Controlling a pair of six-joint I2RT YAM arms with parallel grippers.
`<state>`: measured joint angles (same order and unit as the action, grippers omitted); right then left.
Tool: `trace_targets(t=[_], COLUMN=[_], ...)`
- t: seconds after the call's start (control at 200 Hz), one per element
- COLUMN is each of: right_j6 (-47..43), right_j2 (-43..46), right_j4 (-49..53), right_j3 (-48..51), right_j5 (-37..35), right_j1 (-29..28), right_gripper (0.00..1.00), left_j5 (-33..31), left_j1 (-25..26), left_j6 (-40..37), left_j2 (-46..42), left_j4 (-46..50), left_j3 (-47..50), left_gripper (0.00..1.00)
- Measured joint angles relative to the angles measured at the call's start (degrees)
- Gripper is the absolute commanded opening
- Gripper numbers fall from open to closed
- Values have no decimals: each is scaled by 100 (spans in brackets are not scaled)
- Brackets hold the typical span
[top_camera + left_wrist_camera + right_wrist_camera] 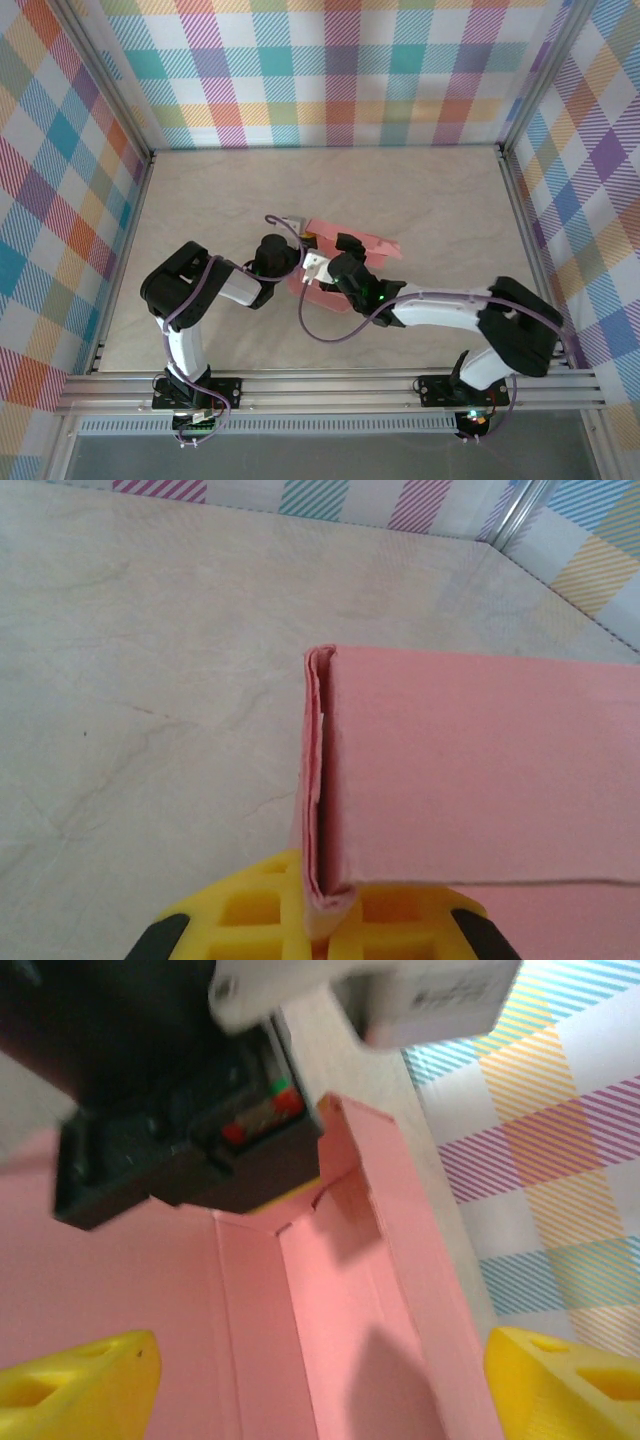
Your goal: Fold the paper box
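Note:
The paper box (372, 244) is salmon-pink card, partly folded, lying at the middle of the table between the two arms. In the left wrist view one side panel (480, 770) stands up, and my left gripper (325, 920) is shut on the doubled corner edge where that panel meets the end flap. From the right wrist view I look into the box's open trough (330, 1290), with its creased floor and raised wall. My right gripper (320, 1380) is open, its yellow fingers (80, 1380) wide apart on either side of the box and not touching it.
The black body of the left gripper (180, 1110) sits close in front of the right gripper, over the box's far end. Plaid walls (340, 70) enclose the beige table (420, 190) at the back and on both sides. An aluminium rail (330, 390) runs along the near edge.

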<state>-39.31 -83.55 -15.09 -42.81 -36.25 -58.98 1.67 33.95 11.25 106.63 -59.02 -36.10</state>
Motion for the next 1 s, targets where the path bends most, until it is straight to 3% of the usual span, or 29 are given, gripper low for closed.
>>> trace_targets(t=[0.275,0.45,0.575,0.715,1.0], right_j6=[1928,3724,4697,5327,5987], right_j2=[1274,1434,881,-225,-1425], right_j4=[1589,2299,3101,3716,3923], right_j3=[-544,-1130,-1978,-2953,-3112], right_j5=[1237,2371,3261,4312,6249], right_j1=[199,1467,2490,3230,3558], right_gripper=[87,88,88,87,88], left_j5=[129,385,492,483,-199], left_j1=[0,0,0,7,535], left_j6=[-404,-734,-883,-962,-1246], left_j2=[-39,-63,-63,-63,-472], left_j4=[651,835,901,949,1263], left_j3=[-271,-319,-330,-345,-153], left_gripper=[2,2,2,2,3])
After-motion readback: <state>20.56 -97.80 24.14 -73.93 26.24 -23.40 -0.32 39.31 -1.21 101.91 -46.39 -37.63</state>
